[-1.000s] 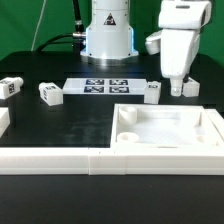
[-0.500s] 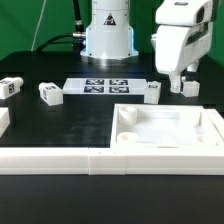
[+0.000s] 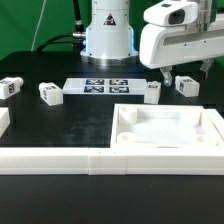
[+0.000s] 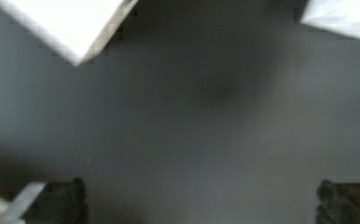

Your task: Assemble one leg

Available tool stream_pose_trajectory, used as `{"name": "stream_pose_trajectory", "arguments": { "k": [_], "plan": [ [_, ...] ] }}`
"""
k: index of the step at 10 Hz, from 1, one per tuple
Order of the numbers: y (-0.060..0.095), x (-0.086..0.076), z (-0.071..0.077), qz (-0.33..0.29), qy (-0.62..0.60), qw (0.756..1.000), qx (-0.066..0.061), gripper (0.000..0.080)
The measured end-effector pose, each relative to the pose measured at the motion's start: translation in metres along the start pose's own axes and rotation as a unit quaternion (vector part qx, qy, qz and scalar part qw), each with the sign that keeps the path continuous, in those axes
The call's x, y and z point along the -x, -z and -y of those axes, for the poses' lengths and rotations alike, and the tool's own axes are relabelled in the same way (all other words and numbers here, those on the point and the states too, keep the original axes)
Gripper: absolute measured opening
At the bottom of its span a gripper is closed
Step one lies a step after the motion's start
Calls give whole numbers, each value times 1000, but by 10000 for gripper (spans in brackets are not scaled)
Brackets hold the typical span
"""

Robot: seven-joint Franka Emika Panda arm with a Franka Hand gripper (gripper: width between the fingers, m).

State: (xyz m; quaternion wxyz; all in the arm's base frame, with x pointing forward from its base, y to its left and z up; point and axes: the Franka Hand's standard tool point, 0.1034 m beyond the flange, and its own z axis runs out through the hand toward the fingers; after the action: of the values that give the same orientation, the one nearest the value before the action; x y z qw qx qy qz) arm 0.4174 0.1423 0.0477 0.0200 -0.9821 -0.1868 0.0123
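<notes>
Several small white legs with marker tags lie on the black table: one at the exterior view's far left (image 3: pixel 11 86), one beside it (image 3: pixel 50 94), one near the middle (image 3: pixel 152 93) and one at the right (image 3: pixel 186 86). My gripper (image 3: pixel 185 70) hangs just above the right leg, not touching it. In the wrist view the gripper (image 4: pixel 198 203) is open and empty, with dark table between the fingertips (image 4: pixel 52 200). Blurred white shapes (image 4: pixel 70 25) show at the edge of that view.
The large white tray-like panel (image 3: pixel 200 118) lies at the front right. The marker board (image 3: pixel 105 85) lies by the robot base. A long white rail (image 3: pixel 60 160) runs along the front. A white piece (image 3: pixel 3 122) shows at the left edge.
My gripper has moved level near the right leg and turned, its body swinging toward the exterior view's left. The legs have not moved.
</notes>
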Motion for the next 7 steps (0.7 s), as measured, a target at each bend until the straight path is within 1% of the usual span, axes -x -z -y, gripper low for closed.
{"name": "stream_pose_trajectory", "arguments": {
  "k": [1, 2, 4, 5, 6, 7],
  "plan": [
    [0, 7, 9, 4, -56, 998, -3, 649],
    [0, 15, 14, 8, -36, 999, -3, 649],
    [-1, 23, 22, 18, -33, 999, -4, 649],
    [-1, 23, 20, 35, -34, 999, -4, 649],
    [0, 22, 19, 35, -34, 999, -4, 649],
    [0, 30, 20, 81, -33, 996, -4, 649]
  ]
}}
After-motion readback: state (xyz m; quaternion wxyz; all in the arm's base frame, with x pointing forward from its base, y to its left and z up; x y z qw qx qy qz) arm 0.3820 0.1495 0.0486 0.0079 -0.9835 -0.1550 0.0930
